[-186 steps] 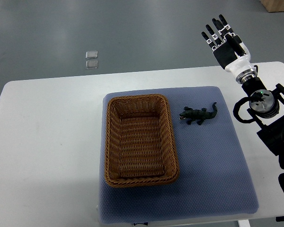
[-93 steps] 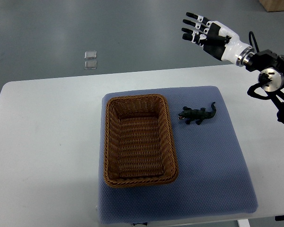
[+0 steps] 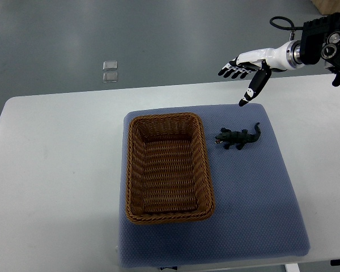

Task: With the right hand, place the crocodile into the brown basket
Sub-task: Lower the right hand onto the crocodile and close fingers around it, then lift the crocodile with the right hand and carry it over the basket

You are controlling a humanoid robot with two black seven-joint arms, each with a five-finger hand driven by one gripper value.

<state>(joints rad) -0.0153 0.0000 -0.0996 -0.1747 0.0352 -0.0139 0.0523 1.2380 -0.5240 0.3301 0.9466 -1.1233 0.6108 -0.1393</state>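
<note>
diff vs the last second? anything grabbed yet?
The right hand swung left and rolled over: its fingers pointed up before, now they point left, spread, with the thumb hanging down above the crocodile. It holds nothing. Crocodile, brown basket and blue mat have not moved.

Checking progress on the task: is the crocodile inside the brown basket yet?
No, the crocodile lies on the blue mat beside the brown basket, not inside it.
</note>
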